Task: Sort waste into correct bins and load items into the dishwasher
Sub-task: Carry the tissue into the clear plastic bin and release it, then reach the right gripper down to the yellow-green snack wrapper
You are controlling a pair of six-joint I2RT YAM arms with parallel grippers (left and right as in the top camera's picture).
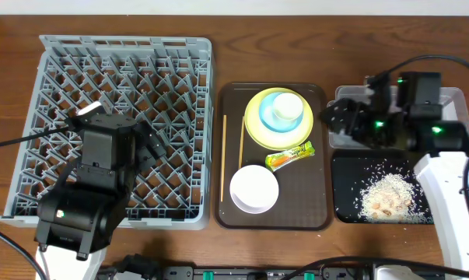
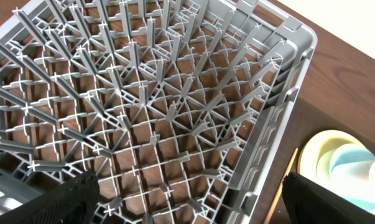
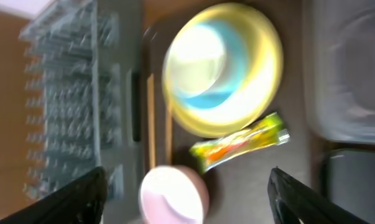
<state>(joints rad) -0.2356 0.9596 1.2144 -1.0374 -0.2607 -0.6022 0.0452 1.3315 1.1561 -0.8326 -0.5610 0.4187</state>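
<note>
Both grippers stand released and empty: left gripper (image 2: 193, 205) over the rack (image 1: 125, 40), right gripper (image 3: 187, 196) above the clear tub (image 1: 452, 97). Wrapper (image 1: 290, 156), bowl (image 1: 254, 187), chopsticks (image 1: 240, 144) and cup (image 1: 283, 110) on plate (image 1: 257, 128) lie on the brown tray (image 1: 312, 194). Rice (image 1: 387, 194) lies in the black tray (image 1: 347, 187).

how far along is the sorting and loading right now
Early. Done: rice leftovers lie in the black tray. In hand: nothing; left gripper and right gripper are both open and empty. To do: the wrapper, plate, cup, bowl and chopsticks sit on the brown tray, and the dish rack is empty.
</note>
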